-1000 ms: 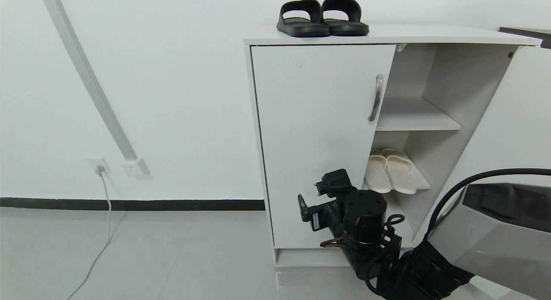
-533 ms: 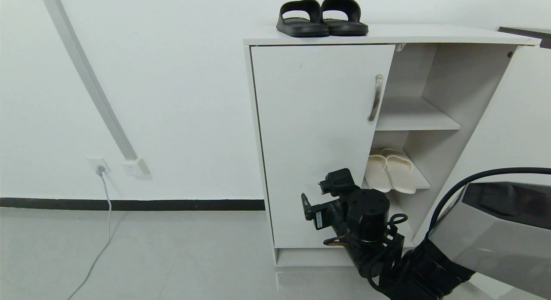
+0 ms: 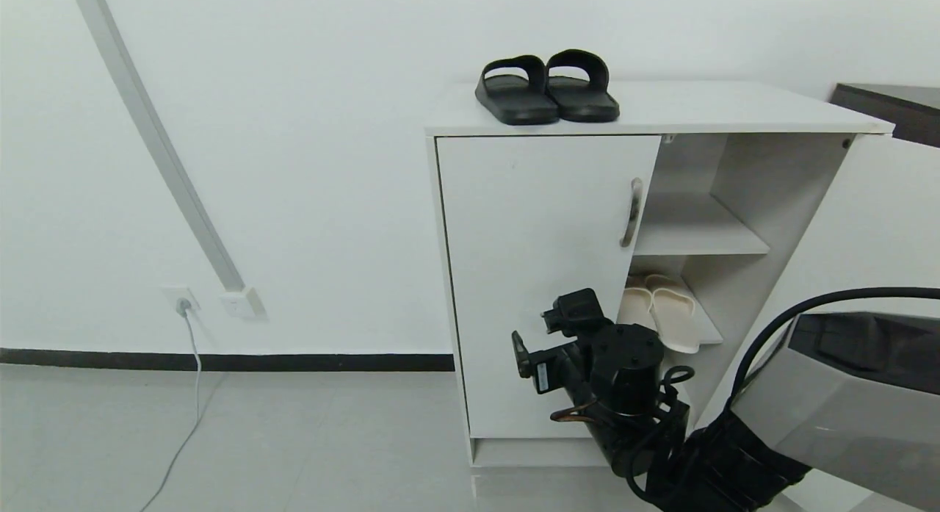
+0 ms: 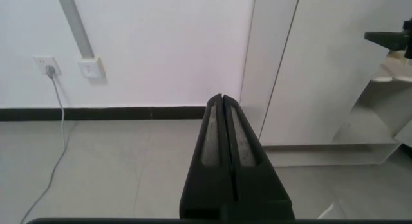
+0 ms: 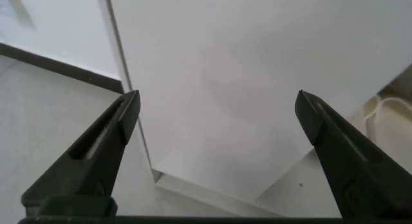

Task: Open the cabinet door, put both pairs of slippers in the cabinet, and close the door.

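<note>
Cabinet [image 3: 661,108] status: we see the right-hand door [image 3: 866,218] swung wide open and the left-hand door [image 3: 536,277] shut, its handle [image 3: 630,212] upright along its inner edge.

Black slippers [image 3: 547,89]: on top of the cabinet, side by side and touching, over the shut door. Not inside.

White slippers [image 3: 661,317]: inside, on the lower shelf, side by side, partly hidden behind the edge of the shut door. The upper shelf [image 3: 698,229] sits above them.

Right gripper [image 5: 217,102]: jaws spread wide, nothing between them. It sits low in front of the shut left-hand door, pointed at the lower part of the panel. We can't tell if it touches the door. Its wrist view takes in the door face, the cabinet's bottom edge and a bit of the white slippers at the side.

Left gripper [image 4: 223,98]: jaws pressed together, holding nothing. It hangs above the floor [image 4: 129,166], well apart from the cabinet, which stands off to one side.

Behind it: a wall socket [image 3: 181,303] with a cable [image 3: 192,380] running down to the floor.
</note>
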`<state>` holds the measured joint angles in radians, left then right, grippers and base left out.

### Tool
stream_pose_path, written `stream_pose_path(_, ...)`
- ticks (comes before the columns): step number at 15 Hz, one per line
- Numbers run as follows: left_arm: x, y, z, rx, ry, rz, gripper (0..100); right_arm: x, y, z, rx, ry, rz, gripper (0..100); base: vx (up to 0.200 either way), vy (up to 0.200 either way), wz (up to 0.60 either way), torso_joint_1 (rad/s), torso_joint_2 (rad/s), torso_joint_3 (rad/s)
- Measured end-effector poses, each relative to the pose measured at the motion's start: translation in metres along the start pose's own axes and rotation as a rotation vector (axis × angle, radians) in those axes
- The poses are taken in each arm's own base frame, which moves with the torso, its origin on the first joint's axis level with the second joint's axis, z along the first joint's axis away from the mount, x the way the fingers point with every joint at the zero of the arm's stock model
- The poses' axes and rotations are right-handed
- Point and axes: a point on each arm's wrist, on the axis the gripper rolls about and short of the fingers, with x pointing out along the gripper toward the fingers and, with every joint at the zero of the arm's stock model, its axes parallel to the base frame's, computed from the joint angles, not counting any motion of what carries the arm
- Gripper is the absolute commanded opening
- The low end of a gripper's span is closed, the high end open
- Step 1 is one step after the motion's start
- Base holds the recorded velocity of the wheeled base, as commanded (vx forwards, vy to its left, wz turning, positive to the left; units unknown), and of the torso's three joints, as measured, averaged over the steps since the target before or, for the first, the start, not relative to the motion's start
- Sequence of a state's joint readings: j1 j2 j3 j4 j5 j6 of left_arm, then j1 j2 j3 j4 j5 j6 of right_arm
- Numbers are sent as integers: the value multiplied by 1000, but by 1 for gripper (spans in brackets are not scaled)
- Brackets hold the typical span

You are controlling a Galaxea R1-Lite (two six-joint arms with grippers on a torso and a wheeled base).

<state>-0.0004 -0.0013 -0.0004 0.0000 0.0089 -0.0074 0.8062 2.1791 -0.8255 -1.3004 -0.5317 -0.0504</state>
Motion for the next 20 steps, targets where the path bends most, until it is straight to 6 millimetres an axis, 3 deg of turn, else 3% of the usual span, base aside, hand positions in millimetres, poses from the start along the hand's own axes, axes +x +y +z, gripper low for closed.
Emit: stream_pose_path(20,0,0,0,3,0,0,0,-3,-1,-1,-1,-1,1,100,0,0,0,185,-504,-324)
